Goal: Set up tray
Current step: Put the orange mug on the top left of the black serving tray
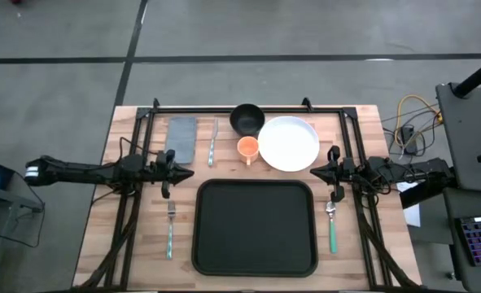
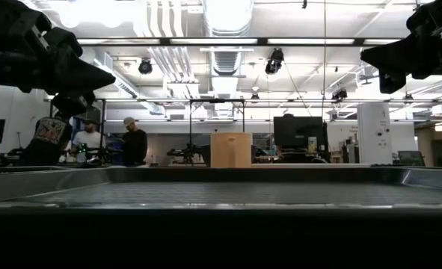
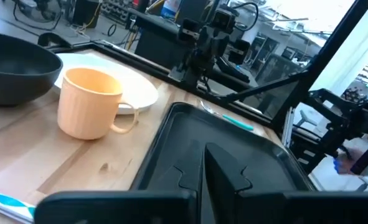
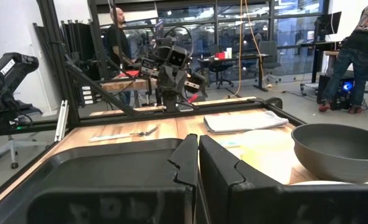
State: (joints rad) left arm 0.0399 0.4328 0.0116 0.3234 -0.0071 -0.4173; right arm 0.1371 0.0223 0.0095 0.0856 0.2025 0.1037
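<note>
The empty tray (image 1: 255, 226) lies at the table's near centre, with plate (image 1: 289, 143), cup (image 1: 247, 148), bowl (image 1: 247, 119) and cutlery ranged around it, apparently awaiting loading. Left gripper (image 1: 186, 172) and right gripper (image 1: 317, 172) hover at either side of the tray, fingers closed and holding nothing.
</note>
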